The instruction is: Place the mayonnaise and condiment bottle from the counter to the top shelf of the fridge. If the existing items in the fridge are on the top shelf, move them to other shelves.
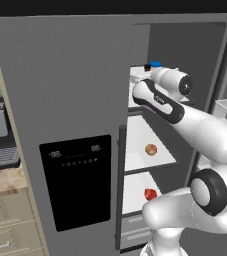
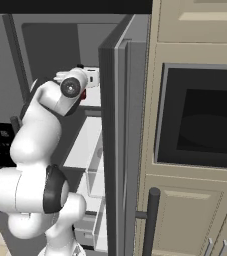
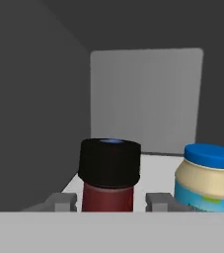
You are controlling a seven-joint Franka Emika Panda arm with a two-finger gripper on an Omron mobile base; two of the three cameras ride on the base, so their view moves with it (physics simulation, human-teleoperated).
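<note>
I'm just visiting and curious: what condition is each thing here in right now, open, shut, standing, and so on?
Fridge door: left one shut, right side open.
Condiment bottle: upright, capped, on the top shelf between the fingertips.
Mayonnaise jar: upright, lid on, beside it.
Gripper: jaws slightly apart around the bottle.
Oven: shut.

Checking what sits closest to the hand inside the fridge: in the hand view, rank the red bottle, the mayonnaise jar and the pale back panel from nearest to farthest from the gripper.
1. Red bottle with black cap: between the fingertips of the gripper.
2. Mayonnaise jar: just right of the fingers.
3. Pale back panel: behind both, on the fridge's rear wall.
</note>
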